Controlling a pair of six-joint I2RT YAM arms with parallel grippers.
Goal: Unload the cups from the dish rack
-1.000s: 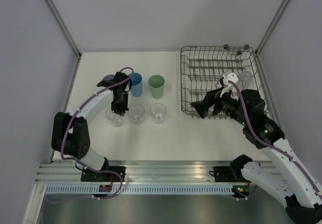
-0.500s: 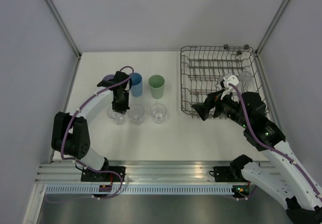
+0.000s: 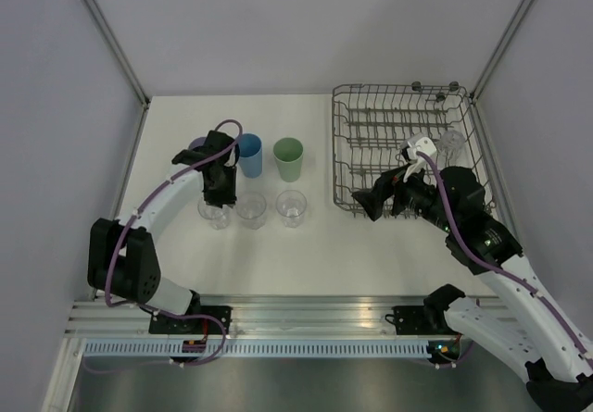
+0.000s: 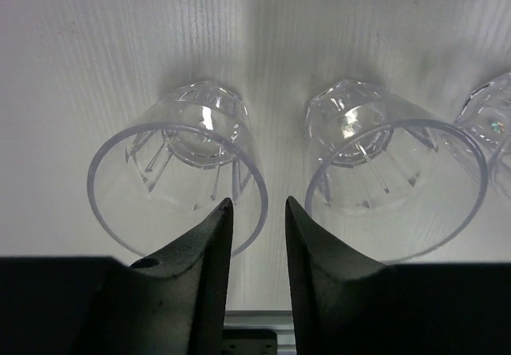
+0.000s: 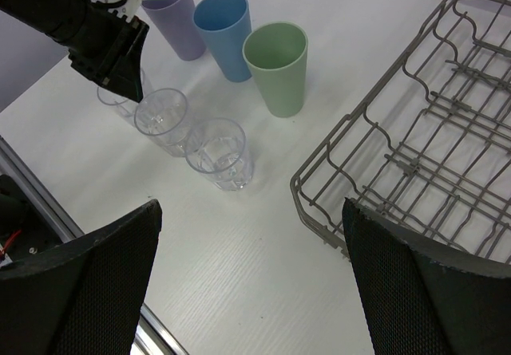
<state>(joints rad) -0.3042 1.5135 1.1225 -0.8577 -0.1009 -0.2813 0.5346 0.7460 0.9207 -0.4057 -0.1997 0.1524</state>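
Three clear cups stand upright in a row on the table: left (image 3: 212, 214), middle (image 3: 251, 209), right (image 3: 292, 207). Behind them stand a blue tumbler (image 3: 249, 153), a pale green one (image 3: 288, 158) and a lavender one (image 5: 180, 16). My left gripper (image 4: 257, 203) hangs over the left clear cup (image 4: 176, 175). Its jaws are slightly apart, with the cup's rim loose in the gap. The dish rack (image 3: 403, 143) keeps one clear cup (image 3: 452, 142) at its far right. My right gripper (image 5: 251, 291) is open and empty above the rack's near-left corner.
White walls and metal posts close in the tabletop on three sides. The arm bases and an aluminium rail (image 3: 296, 319) run along the near edge. The dish rack's wire rim (image 5: 319, 203) lies just right of the clear cups.
My left gripper's jaws have parted from the rim of the left clear cup, which now stands on the table. The right arm has hardly moved.
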